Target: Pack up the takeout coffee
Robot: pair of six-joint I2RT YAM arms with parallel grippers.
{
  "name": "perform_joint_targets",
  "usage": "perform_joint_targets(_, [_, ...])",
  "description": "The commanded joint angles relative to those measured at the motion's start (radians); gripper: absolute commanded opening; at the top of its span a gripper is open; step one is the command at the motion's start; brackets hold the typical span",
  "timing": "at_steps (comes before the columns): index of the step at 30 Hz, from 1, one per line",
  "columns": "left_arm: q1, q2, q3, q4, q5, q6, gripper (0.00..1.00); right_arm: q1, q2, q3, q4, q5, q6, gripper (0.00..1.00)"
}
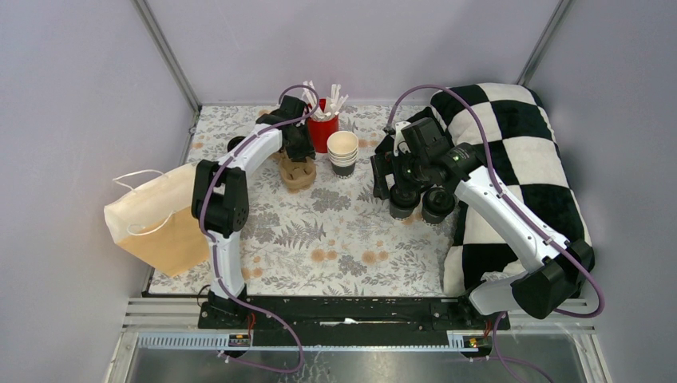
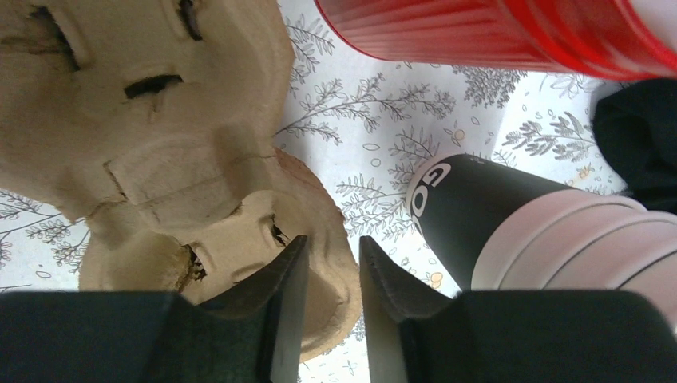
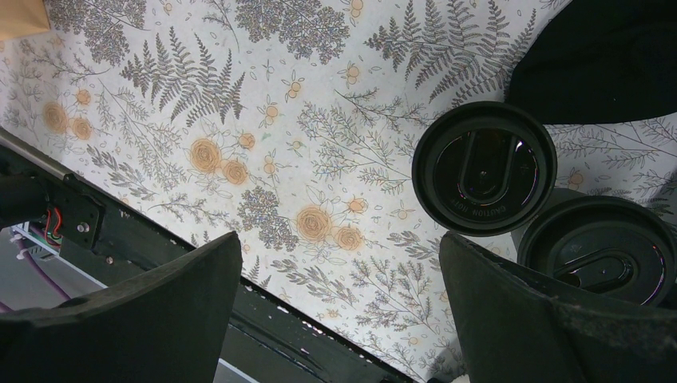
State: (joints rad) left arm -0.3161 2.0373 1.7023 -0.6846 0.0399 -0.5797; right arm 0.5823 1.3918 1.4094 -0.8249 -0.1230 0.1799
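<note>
1. Left end effector narrowly parted over pulp cup carrier rim, nothing visibly clamped.
2. Right end effector wide open, empty, above two takeout cups on table; second lid partly hidden behind finger.

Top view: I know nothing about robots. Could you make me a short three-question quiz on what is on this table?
1. True or false: both black-lidded cups already sit in the cardboard carrier.
2. What holds the white sticks? A) a red cup B) a glass jar C) a blue bowl
3. Fill in: the right gripper has its jaws standing ___.

Key: 1 false; 2 A; 3 open.
</note>
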Motion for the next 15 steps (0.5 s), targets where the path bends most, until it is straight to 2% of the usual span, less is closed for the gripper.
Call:
perform_joint_targets(1, [0.002, 0.009, 0.059, 0.013, -0.074, -0.006, 0.31, -0.004, -0.034, -0.002, 0.011, 0.006, -0.005, 1.00])
perform_joint_targets(13, [-0.006, 0.056, 0.112, -0.039, -0.095, 0.026, 0.30, -0.006, -0.035, -0.004, 0.012, 0.005, -0.008, 1.00])
perform_joint_targets(15, [-0.008, 0.060, 0.114, -0.039, -0.091, 0.029, 0.32, -0.006, -0.037, -0.004, 0.014, 0.005, -0.008, 1.00])
